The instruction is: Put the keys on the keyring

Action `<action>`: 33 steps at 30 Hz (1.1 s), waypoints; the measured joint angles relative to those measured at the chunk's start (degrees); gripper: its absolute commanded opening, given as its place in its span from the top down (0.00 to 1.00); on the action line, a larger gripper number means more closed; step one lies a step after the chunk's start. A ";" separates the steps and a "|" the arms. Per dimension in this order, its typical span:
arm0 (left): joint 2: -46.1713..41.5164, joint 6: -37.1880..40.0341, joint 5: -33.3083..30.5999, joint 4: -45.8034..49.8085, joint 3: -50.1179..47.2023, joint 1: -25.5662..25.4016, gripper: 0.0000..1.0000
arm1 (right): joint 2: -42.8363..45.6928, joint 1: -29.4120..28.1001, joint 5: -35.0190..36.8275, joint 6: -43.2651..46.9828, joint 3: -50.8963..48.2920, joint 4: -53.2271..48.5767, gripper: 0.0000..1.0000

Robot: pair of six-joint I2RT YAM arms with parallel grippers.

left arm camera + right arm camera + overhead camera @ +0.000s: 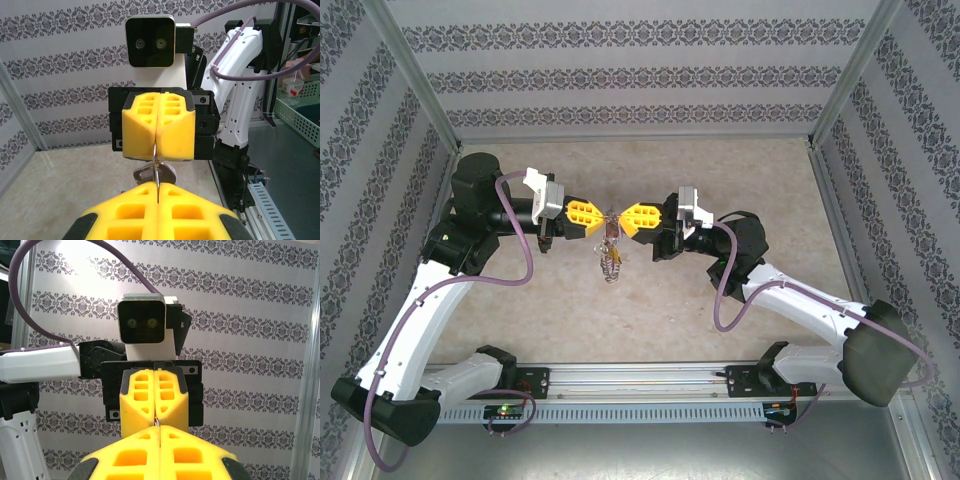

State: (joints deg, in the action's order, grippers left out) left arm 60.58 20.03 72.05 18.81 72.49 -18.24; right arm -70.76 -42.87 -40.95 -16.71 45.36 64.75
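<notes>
Pinching from the left, the left gripper (601,215) clamps tight on the keyring (156,167), held mid-air above the table (720,320); keys (610,262) dangle below; the right gripper (624,217) nips the same loop, opposite.

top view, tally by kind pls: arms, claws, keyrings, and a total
arms: 2, left arm and right arm
claws: 2, left claw and right claw, both shut
keyring: 1, pinched between the claws
total: 5
</notes>
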 measured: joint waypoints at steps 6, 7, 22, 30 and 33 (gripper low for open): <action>0.00 0.00 0.00 0.00 0.00 0.00 1.00 | 0.13 0.00 -0.02 0.00 0.00 -0.07 1.00; 0.00 -0.02 0.00 0.00 0.00 0.00 1.00 | 0.13 0.00 -0.04 0.00 0.00 -0.07 1.00; 0.00 -0.15 0.00 0.00 0.00 0.20 1.00 | -0.28 0.00 -0.02 0.00 0.00 -0.17 1.00; -0.02 -0.42 0.15 0.00 0.00 0.37 1.00 | -0.61 0.00 -0.02 0.02 0.04 -0.17 1.00; -0.11 -0.61 0.22 -0.04 0.00 0.37 1.00 | -0.94 0.00 -0.04 0.04 0.61 -0.17 1.00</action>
State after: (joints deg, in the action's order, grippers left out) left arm 60.47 19.42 72.27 18.76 72.49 -17.87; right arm -71.70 -42.87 -40.99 -16.67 45.98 64.58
